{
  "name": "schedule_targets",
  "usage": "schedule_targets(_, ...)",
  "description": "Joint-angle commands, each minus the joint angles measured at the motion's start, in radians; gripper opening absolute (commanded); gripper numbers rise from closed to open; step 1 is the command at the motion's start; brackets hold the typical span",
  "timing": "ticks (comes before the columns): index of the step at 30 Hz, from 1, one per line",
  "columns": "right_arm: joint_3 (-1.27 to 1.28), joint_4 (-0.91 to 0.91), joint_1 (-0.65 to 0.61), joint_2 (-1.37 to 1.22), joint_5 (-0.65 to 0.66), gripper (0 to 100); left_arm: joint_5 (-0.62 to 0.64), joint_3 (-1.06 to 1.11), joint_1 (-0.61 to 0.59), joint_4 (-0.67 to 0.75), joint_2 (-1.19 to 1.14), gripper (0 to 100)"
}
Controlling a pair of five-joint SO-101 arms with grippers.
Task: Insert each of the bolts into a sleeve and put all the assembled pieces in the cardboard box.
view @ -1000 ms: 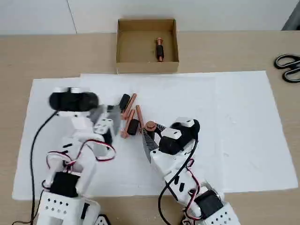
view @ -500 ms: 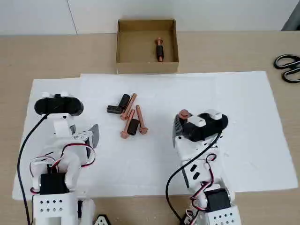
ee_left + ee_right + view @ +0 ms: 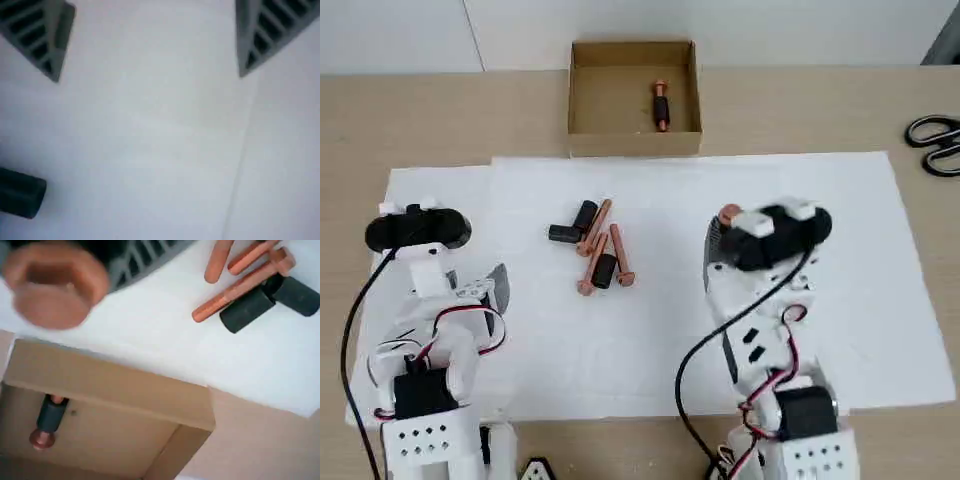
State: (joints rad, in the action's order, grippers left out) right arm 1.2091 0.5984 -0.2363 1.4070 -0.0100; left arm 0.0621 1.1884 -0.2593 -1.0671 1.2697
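In the high view, loose copper bolts (image 3: pixel 597 240) and black sleeves (image 3: pixel 603 270) lie in a pile on the white paper (image 3: pixel 840 300). The cardboard box (image 3: pixel 582 95) stands beyond them with one assembled piece (image 3: pixel 661 105) inside. My right gripper (image 3: pixel 720 235) hangs right of the pile, shut on a copper bolt (image 3: pixel 728 213); its head (image 3: pixel 55 290) looms close in the right wrist view, above the box (image 3: pixel 125 405). My left gripper (image 3: pixel 496 285) is left of the pile, open over bare paper, fingers (image 3: pixel 45 40) wide apart. A sleeve (image 3: pixel 20 192) lies near it.
Scissors (image 3: pixel 935 143) lie on the wooden table at the far right. The paper right of the right arm and in front of the pile is bare. The right wrist view shows the pile (image 3: pixel 250 285) and the boxed piece (image 3: pixel 47 422).
The left arm has drawn back to the left, away from the pile, with nothing in its gripper. The right arm has swung right and farther from the pile, carrying the bolt.
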Motion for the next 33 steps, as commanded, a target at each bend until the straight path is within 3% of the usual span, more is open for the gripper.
schedule_targets(1, -0.207, -0.119, 0.005, -0.260, 0.012, 0.4, -0.002, -0.018, -0.005, -0.023, 0.008, 22)
schedule_targets(13, -0.776, -0.400, 0.005, -1.035, 0.009, 0.4, -0.071, -0.018, -0.009, -0.109, 0.014, 22)
schedule_targets(33, -1.473, -0.591, 0.051, -1.888, 0.009, 0.4, -0.071, -0.002, -0.011, -0.104, 0.014, 22)
